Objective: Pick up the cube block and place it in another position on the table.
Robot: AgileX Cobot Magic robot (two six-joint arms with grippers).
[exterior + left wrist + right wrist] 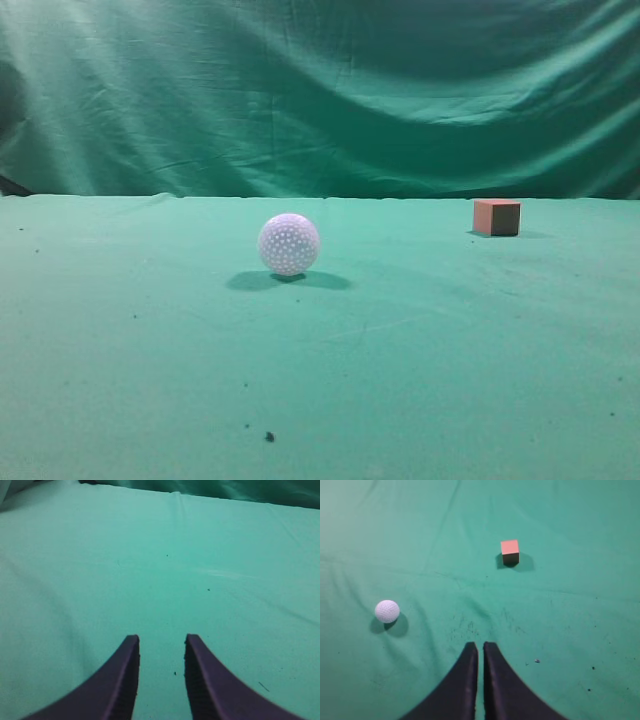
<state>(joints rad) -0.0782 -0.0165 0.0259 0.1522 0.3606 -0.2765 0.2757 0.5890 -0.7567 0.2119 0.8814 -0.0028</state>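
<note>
The salmon-pink cube block (497,217) sits on the green table (420,360) at the far right, and it shows in the right wrist view (510,551) ahead and a little right of my right gripper (480,644). That gripper is shut and empty, well short of the cube. My left gripper (161,637) is open and empty over bare green cloth (210,555). Neither gripper shows in the exterior view.
A white dimpled ball (289,244) rests left of centre on the table, also in the right wrist view (387,611) to the gripper's left. A wrinkled green curtain (320,90) hangs behind the table. Small dark specks (269,436) dot the cloth.
</note>
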